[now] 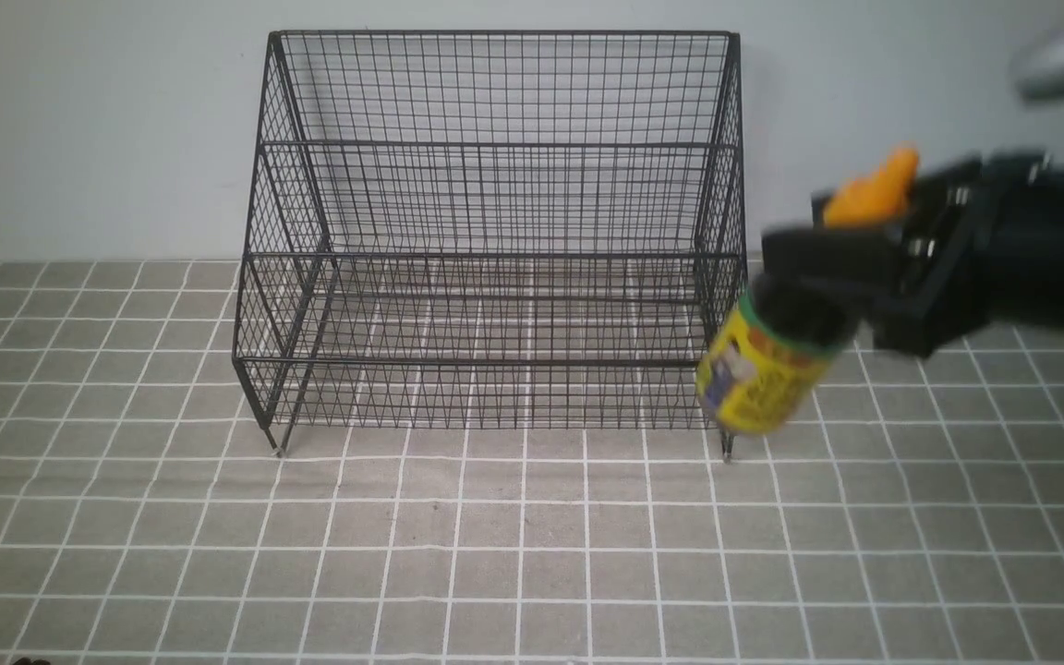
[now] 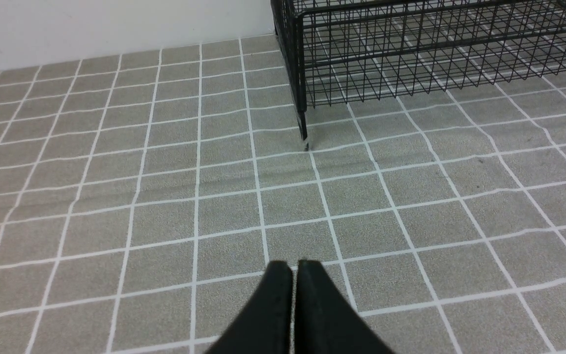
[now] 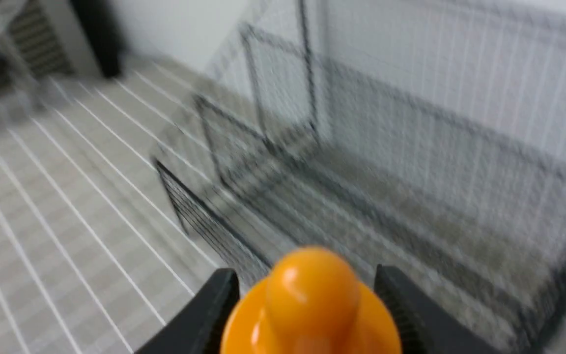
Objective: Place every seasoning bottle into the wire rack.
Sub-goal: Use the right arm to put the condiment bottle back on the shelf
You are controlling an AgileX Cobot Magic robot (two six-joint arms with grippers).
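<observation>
The black wire rack (image 1: 495,240) stands at the back middle of the tiled mat, both tiers without bottles. My right gripper (image 1: 823,254) is shut on the seasoning bottle (image 1: 758,369), a dark bottle with a yellow-green label, and holds it tilted in the air just right of the rack's right front corner. Its orange nozzle cap (image 1: 869,192) sticks up above the fingers. In the right wrist view the orange cap (image 3: 312,305) sits between the two black fingers, with the blurred rack (image 3: 386,187) beyond. My left gripper (image 2: 294,268) is shut and empty over the mat, well in front of the rack and to its left.
A grey tiled mat (image 1: 532,554) covers the table. A pale wall (image 1: 98,129) rises behind the rack. In the right wrist view dark blurred objects (image 3: 91,39) stand at the mat's far side.
</observation>
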